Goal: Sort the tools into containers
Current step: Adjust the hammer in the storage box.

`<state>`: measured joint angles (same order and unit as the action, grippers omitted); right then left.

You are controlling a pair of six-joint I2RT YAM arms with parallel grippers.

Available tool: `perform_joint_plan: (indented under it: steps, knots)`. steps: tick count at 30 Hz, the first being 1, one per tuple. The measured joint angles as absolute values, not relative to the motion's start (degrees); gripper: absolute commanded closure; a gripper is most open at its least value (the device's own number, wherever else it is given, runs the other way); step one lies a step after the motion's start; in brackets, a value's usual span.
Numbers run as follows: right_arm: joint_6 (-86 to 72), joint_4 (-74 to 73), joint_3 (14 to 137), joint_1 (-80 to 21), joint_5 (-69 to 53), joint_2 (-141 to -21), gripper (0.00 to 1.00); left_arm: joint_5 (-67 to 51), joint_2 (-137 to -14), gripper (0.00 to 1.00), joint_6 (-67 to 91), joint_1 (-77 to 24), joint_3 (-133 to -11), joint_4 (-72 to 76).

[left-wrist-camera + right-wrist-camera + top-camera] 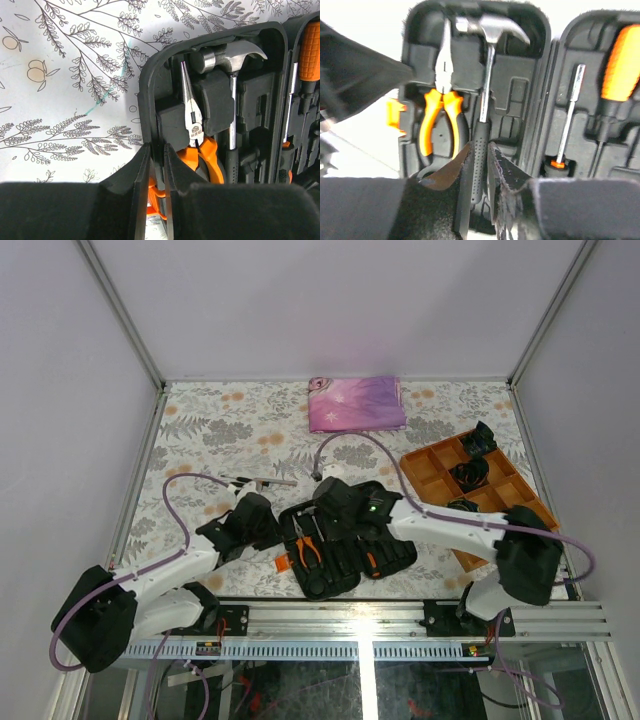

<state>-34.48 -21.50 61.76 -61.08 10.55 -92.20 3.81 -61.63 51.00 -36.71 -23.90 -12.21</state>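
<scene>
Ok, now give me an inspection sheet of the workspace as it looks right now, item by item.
Surface: table under a floral covering; no spills seen.
Job's things: tool case lies open; pliers and hammer sit in its left half, an orange-handled screwdriver in the right; at least two slim tools lie loose on the table, behind and left of the case.
Clutter: folded pink cloth at the far edge; orange tray on the right, holding black bundles.
Grippers: left gripper clamped on the case's left wall; right gripper over the hammer handle, nearly closed, grip unclear.
Cables: purple cables loop over the table from both arms.
Surroundings: pale walls, metal frame.
</scene>
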Motion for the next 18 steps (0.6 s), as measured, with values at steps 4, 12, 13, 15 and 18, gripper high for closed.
perform_joint_plan:
  steps: [4, 12, 13, 15, 18]
  knots:
    - [-33.2, -19.0, 59.6, -61.1, 12.3, -82.1, 0.68, 3.0, -62.6, 1.0, 50.2, -35.8, -24.7, -12.5]
    - [-33.7, -18.5, 48.3, -61.1, 20.0, -69.3, 0.48, 1.4, -65.0, 1.0, 47.5, -31.2, -28.0, -16.3]
    - [-33.9, -19.0, 46.7, -61.0, 20.8, -68.1, 0.47, 1.2, -65.0, 0.99, 47.2, -30.4, -28.3, -17.1]
    - [-34.6, -20.5, 43.9, -60.5, 22.6, -65.8, 0.47, 0.8, -65.1, 0.96, 46.5, -28.8, -28.7, -18.0]
    - [-35.8, -22.4, 41.2, -58.4, 24.2, -62.4, 0.46, -0.5, -66.1, 0.89, 45.5, -26.0, -29.6, -19.2]
